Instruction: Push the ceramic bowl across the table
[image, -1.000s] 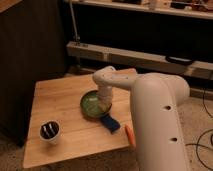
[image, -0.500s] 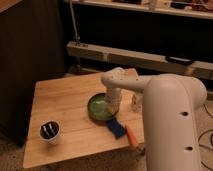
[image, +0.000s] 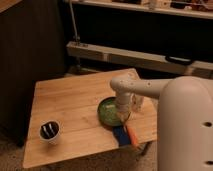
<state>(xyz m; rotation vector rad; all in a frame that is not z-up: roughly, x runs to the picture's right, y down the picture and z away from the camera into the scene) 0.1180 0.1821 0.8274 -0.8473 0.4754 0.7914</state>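
Dim shelving fills the background, and before it we see the slatted wooden worktop (image: 70, 100) at frame centre. Nearest us, at lower right, the white arm (image: 185, 125) bulks large. On the worktop's lower left stands a small white cup (image: 50, 132) with dark contents. A blue object and an orange one lie near the front right edge. Just beyond them sits the ceramic bowl (image: 109, 111), right of centre, with the jaws (image: 123, 113) lowered onto its right side; we cannot tell their state.
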